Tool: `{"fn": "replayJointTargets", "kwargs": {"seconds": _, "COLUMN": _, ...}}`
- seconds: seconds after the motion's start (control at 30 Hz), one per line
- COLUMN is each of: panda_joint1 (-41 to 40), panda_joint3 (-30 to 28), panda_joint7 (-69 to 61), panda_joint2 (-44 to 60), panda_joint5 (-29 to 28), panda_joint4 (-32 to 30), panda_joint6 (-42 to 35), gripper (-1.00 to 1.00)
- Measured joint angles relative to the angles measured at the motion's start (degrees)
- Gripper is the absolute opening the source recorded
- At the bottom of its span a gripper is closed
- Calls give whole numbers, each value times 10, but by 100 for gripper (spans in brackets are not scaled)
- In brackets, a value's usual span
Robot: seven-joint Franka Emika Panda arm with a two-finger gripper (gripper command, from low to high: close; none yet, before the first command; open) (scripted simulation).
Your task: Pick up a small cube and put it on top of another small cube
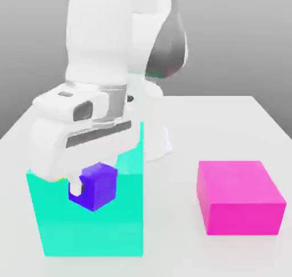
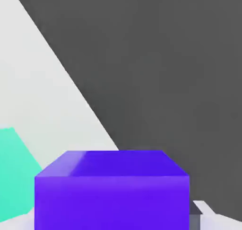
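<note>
The small purple-violet cube (image 1: pixel 98 186) hangs in front of the big teal block (image 1: pixel 85 219) at the exterior view's left, held between the white fingers (image 1: pixel 76 186) of my gripper (image 1: pixel 94 184), which is shut on it. The hand view has the same cube (image 2: pixel 112 189) close up, with the tip of one finger (image 2: pixel 203 209) beside it and a corner of the teal block (image 2: pixel 13 172) off to one side. The second small cube of the task is hidden or out of view.
A big pink block (image 1: pixel 239 197) stands on the white table (image 1: pixel 228 122) at the exterior view's right. The arm's white base (image 1: pixel 154 139) rises behind the teal block.
</note>
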Motion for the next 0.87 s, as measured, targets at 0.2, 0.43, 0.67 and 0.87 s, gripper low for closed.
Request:
{"fn": "replayJointTargets", "kwargs": {"seconds": 0.2, "panda_joint1": -28, "panda_joint3": -32, "panda_joint7": -76, "panda_joint2": -84, "panda_joint5": -12, "panda_joint4": -11, "panda_joint6": -92, "gripper": -100}}
{"fn": "replayJointTargets", "kwargs": {"seconds": 0.43, "panda_joint1": -37, "panda_joint3": -42, "panda_joint7": -200, "panda_joint2": -233, "panda_joint5": -8, "panda_joint4": -74, "panda_joint6": -242, "gripper": -100}}
{"fn": "replayJointTargets", "kwargs": {"seconds": 0.67, "panda_joint1": -77, "panda_joint3": -43, "panda_joint7": -259, "panda_joint2": -349, "panda_joint5": -52, "panda_joint4": -133, "panda_joint6": -325, "gripper": -100}}
{"fn": "replayJointTargets", "kwargs": {"seconds": 0.87, "panda_joint1": -84, "panda_joint3": -60, "panda_joint7": -259, "panda_joint2": -336, "panda_joint5": -68, "panda_joint4": -177, "panda_joint6": -268, "gripper": 100}}
